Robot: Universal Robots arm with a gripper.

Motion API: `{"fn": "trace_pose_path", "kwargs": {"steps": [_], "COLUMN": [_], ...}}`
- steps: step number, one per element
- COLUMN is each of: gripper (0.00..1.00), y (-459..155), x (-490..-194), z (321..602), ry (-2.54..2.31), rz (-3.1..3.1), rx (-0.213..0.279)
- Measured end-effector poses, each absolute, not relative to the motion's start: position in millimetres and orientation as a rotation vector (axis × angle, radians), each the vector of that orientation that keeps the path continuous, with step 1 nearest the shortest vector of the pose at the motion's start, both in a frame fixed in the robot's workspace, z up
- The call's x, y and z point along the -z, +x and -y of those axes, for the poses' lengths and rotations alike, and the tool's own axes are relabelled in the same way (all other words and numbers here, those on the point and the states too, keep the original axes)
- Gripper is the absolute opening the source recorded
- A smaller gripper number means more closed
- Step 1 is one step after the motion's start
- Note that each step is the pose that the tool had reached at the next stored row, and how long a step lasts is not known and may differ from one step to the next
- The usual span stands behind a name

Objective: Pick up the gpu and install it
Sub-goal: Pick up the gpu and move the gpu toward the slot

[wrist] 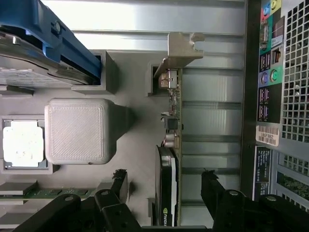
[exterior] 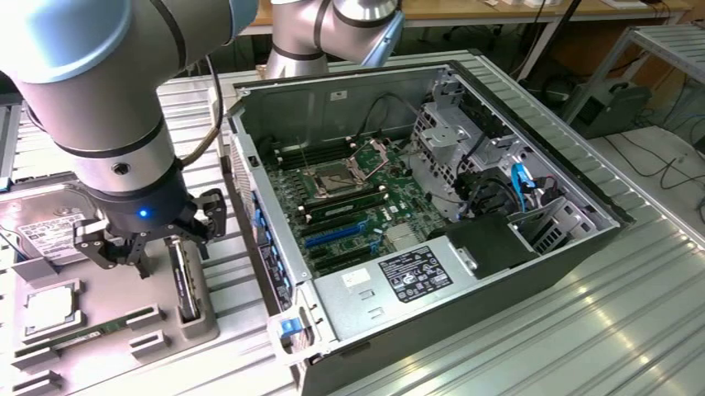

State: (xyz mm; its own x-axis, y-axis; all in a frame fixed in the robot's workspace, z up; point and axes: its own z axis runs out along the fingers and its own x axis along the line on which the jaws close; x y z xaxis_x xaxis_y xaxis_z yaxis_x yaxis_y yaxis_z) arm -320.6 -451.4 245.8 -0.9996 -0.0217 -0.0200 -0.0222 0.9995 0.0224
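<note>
At the exterior view's left you've got the grey fixture tray (exterior: 111,289) on the desk (exterior: 617,330), carrying the hard drive (exterior: 44,231), the processor chip (exterior: 49,309) and the memory stick (exterior: 82,334). None of those is your target. Moving right, the end effector (exterior: 154,243) hangs just above the side of the tray nearer the case, spread wide and holding nothing. Right beneath it stands the gpu (exterior: 187,285), on edge in its slot in the tray. The wrist view shows a good line-up: the gpu (wrist: 171,159) runs edge-on between the two fingers (wrist: 116,186), with a gap on each side and neither one touching it. Its silver bracket (wrist: 181,48) sits at the end away from the end effector (wrist: 164,188). So I judge you're on the approach to the pick, with nothing lifted and nothing installed. The grasp calls for a straight descent with the card kept centred, so that both fingers meet its flat faces together and don't tip it in the slot. Further right, the computer case (exterior: 441,206) lies open on its side just beside the tray. The motherboard (exterior: 352,198) is exposed, and its blue expansion slots (exterior: 330,235) have no card in them that I can see.
</note>
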Motion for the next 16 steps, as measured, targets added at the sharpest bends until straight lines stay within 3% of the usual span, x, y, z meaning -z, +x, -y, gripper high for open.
{"fn": "trace_pose_path", "kwargs": {"steps": [16], "gripper": [0.72], "y": [-320], "x": [-232], "z": [451], "ry": [-0.044], "rz": [-3.122], "rx": [-0.036]}}
